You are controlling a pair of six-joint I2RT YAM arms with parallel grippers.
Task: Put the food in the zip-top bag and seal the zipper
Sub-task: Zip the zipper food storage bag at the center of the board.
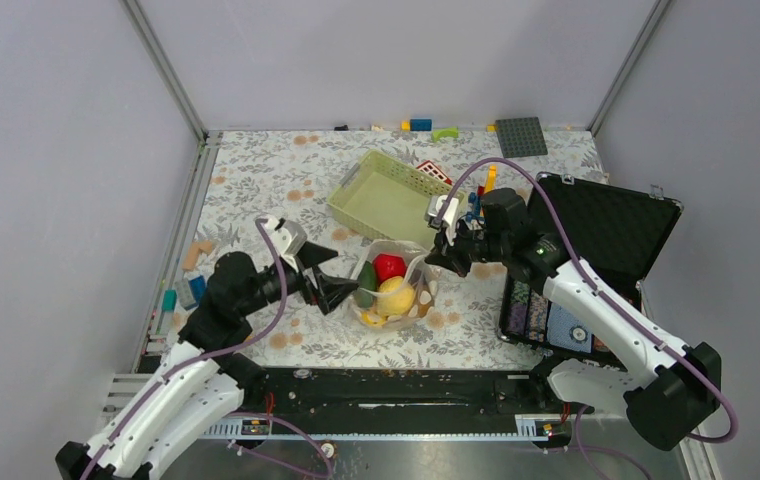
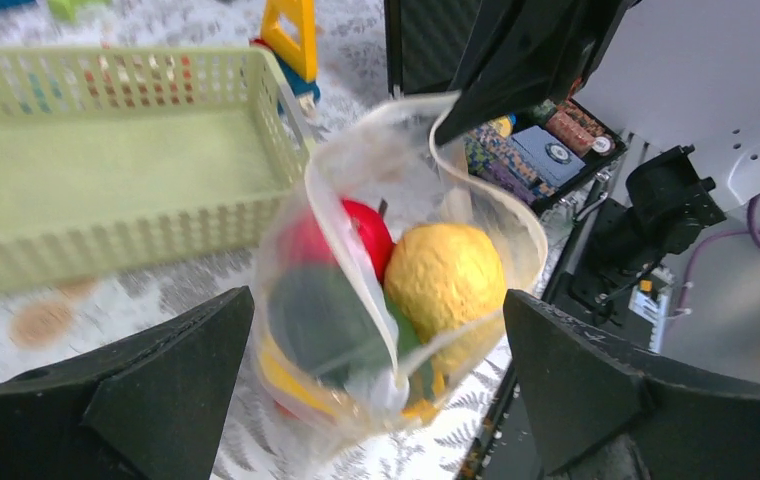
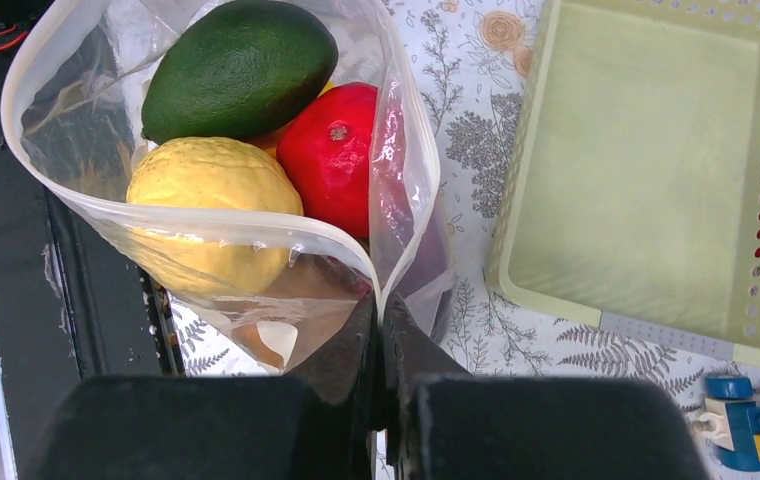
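Zip-top bag (image 1: 396, 288): stands on the flowered bench top, about midway between the left and right edges and closer to the near edge; its mouth gapes open.
Zipper (image 3: 256, 226): unsealed, the strip curving round the open mouth.
Food: a green avocado (image 3: 239, 68), a red fruit (image 3: 334, 155) and a yellow lemon (image 3: 211, 190) lie together inside the bag, touching one another.
Right gripper (image 3: 381, 312): fingers pressed together on the bag's mouth edge, on the side towards the right edge, holding it up.
Left gripper (image 1: 346, 275): jaws spread wide, holding nothing, just beside the bag on the side towards the left edge; the bag shows between its fingertips in the left wrist view.
Basket (image 1: 351, 195): pale green lattice, beyond the bag towards the far edge.
Black case (image 1: 596, 240): lies open by the right edge.
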